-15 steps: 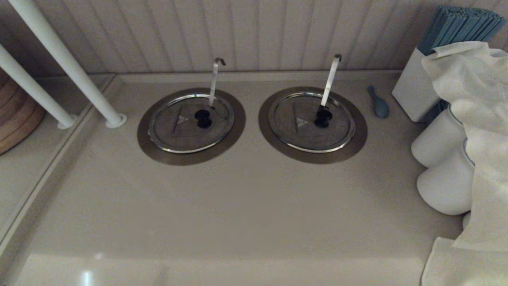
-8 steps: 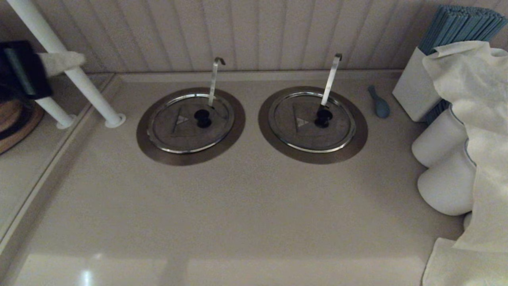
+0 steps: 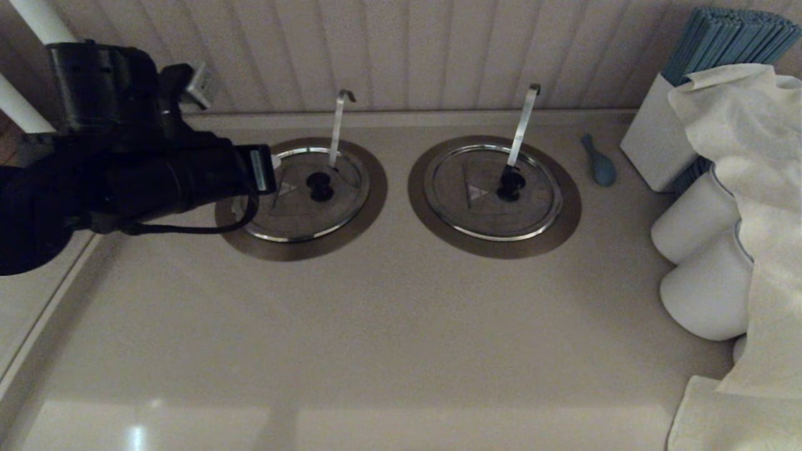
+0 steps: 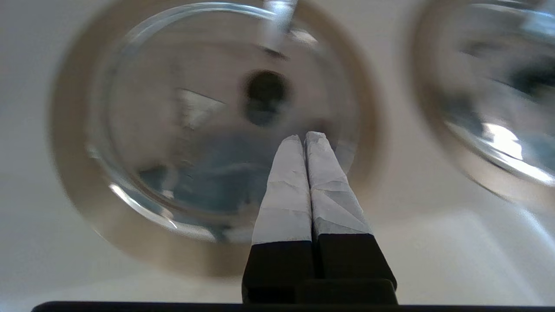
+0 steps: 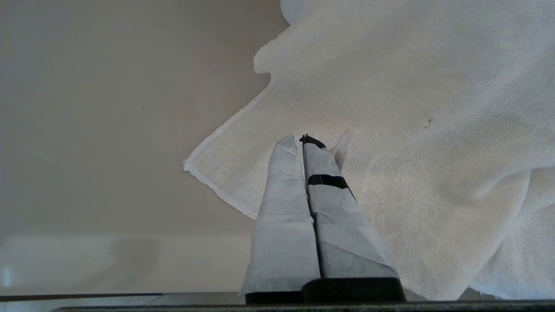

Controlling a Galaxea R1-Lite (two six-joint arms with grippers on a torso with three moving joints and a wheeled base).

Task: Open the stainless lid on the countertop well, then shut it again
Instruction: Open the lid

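The stainless lid lies closed and flat on the left countertop well, ringed by the dull-bronze collar. It carries a black knob, a triangle sticker and the thin curled-hook rod. My left gripper hovers over the lid's left edge, shut and holding nothing. In the left wrist view the shut fingertips point just short of the knob on the lid. My right gripper stays shut above a white cloth, outside the head view.
The twin lid with the same knob and hooked rod sits to the right. Further right are a blue spoon-like piece, a white box of blue sticks, white jars and a draped cloth. White poles stand at the back left.
My left arm has swung in from the left edge of the head view and now reaches over the left lid's edge. The lids have not moved.
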